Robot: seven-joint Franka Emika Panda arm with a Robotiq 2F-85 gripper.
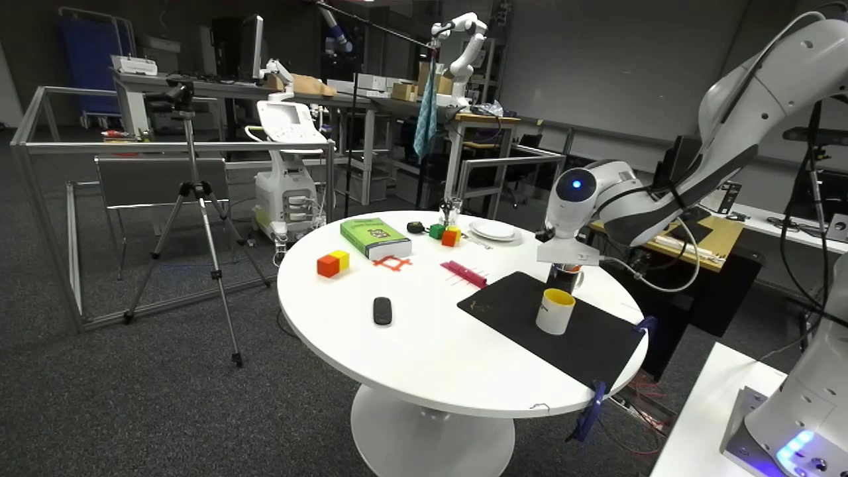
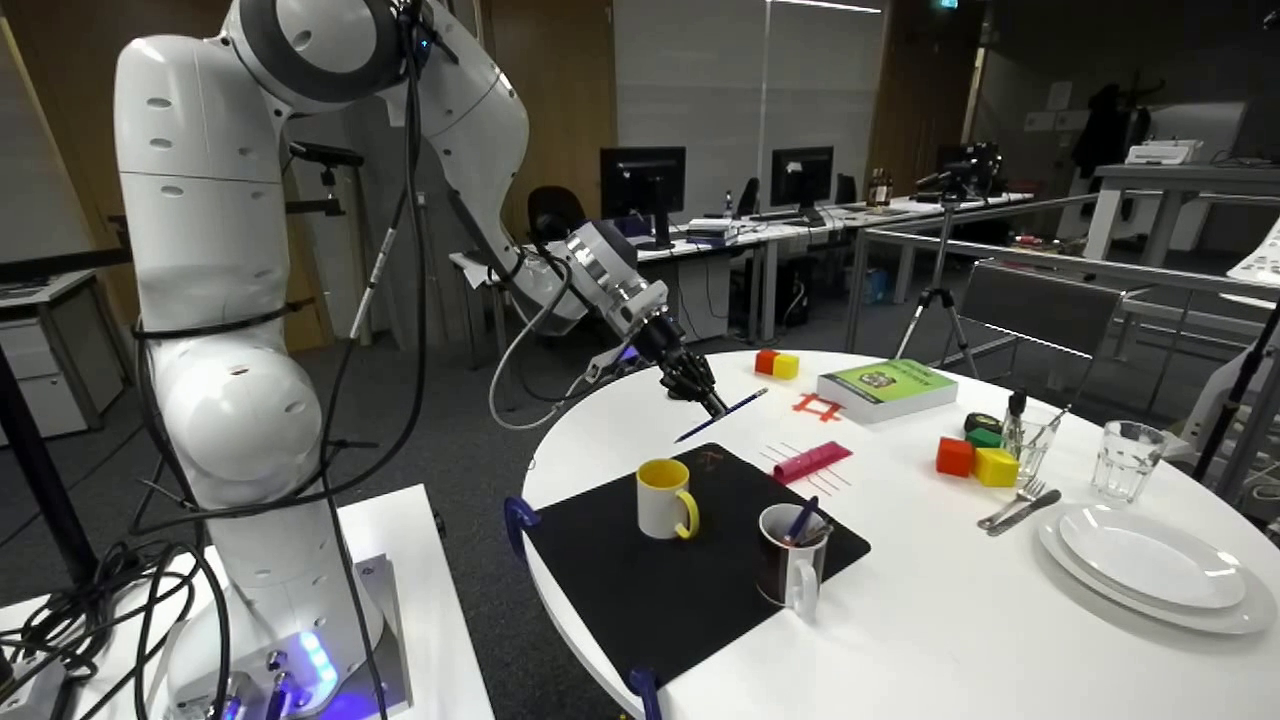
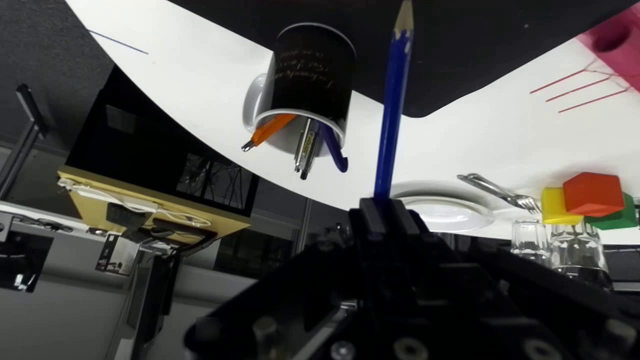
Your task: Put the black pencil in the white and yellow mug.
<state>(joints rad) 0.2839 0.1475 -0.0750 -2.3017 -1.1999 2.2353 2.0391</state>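
Nearest: blue clamp [image 2: 647, 692] on the rim of round white table [image 2: 900, 600], over black mat [image 2: 640, 590], flat and matte. Dark mug [image 2: 775, 565], pale script printed on it, white handle, sits at the mat edge holding pens [image 3: 306, 145], one orange; closest clutter to the white and yellow mug [image 2: 658, 510]. Two glossy white plates [image 2: 1150, 555], stacked, off the mat. White and yellow mug: upright on the mat, smooth cylinder, white outside, yellow inside, yellow loop handle. Gripper [image 3: 387, 214], black, pressed together, pinching blue pencil [image 3: 394, 105] around its middle; pencil straight, painted, bare-wood sharpened tip slanting down, up in the air, apart from the mug. Farther: shiny metal fork [image 2: 1008, 505] and knife [image 2: 1027, 511], side by side; clear glass [image 2: 1125, 465]; red cube [image 2: 954, 457], yellow cube [image 2: 996, 468] and green cube [image 2: 984, 438] bunched together; pink roll [image 2: 808, 463]; thick book [image 2: 888, 385], green cover; another red and yellow cube pair [image 2: 776, 364]. In an exterior view, a small black rounded block [image 1: 382, 311] lies on the table too. Past it all: tripod [image 2: 940, 298], dark monitors [image 2: 803, 172].
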